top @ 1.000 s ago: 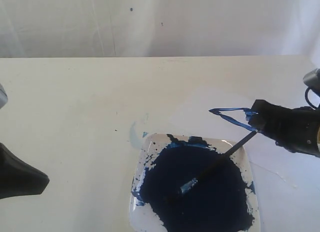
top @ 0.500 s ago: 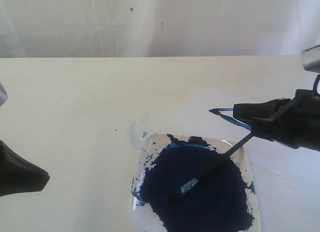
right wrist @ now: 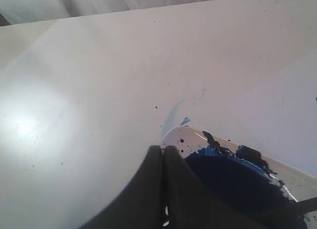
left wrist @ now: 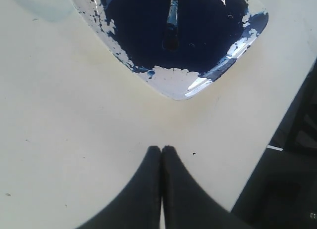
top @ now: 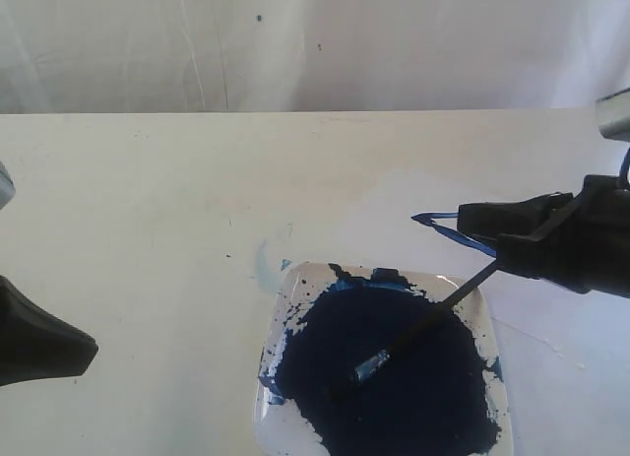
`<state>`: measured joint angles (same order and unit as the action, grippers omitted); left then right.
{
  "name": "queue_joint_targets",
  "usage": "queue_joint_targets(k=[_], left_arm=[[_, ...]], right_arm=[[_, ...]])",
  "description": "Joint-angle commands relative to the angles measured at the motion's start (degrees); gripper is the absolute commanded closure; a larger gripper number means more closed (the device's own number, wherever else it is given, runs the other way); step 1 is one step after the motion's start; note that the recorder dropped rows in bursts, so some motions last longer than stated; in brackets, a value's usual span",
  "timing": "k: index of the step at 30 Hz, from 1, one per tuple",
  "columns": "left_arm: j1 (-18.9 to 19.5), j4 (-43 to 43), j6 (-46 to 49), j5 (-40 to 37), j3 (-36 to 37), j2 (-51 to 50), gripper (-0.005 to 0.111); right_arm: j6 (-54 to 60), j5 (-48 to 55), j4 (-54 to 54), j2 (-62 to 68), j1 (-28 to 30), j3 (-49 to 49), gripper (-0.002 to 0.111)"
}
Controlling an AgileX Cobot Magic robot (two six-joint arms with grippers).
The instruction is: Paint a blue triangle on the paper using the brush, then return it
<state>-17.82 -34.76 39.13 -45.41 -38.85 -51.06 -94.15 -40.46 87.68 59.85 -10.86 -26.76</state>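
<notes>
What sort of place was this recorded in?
Likely an indoor tabletop workbench for painting: plain cream table, white cloth backdrop, clear dish of dark-blue paint with a brush resting in it.

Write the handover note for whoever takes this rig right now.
Left tool: shut, empty, parked beside the dish.
Right tool: shut, empty, by the handle end of the brush, not gripping it.
Brush: lying in the dish, tip in the dark paint.
Blue triangle: painted on the paper, partly hidden by the right tool.
Left: probably only pulling the right tool clear.
</notes>
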Motion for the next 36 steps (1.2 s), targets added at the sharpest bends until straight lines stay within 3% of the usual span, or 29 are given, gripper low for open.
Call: queue_joint_targets(k=[1,8,13,25,31,36], left_arm=[[0.02,-1.13,0.17,-0.43,0.34,0.34,0.107],[0.02,-1.13,0.17,-0.43,0.34,0.34,0.107],[0.02,-1.13,0.17,-0.43,0.34,0.34,0.107],[0.02,-1.13,0.17,-0.3,0.34,0.34,0.107],[0.02,-1.13,0.17,-0.3,0.34,0.34,0.107],[0.02,-1.13,0.17,-0.16,0.34,0.34,0.107]], right_arm=[[-2.29,-1.65,-2.39,-2.16,0.03,0.16,0.108],[-1.6,8.07,1.42,-20.17,0.03,0.16,0.108],[-3.78,7.8,6.54,-35.4,0.03,0.16,0.108],[-20.22,3.44,4.22,-45.49,0.03,0.57,0.108],[-19.23,8.0,-21.44,-45.49,0.03,7.45,0.108],[6.18,7.43,-45.88,-47.44,0.03,14.94,0.108]])
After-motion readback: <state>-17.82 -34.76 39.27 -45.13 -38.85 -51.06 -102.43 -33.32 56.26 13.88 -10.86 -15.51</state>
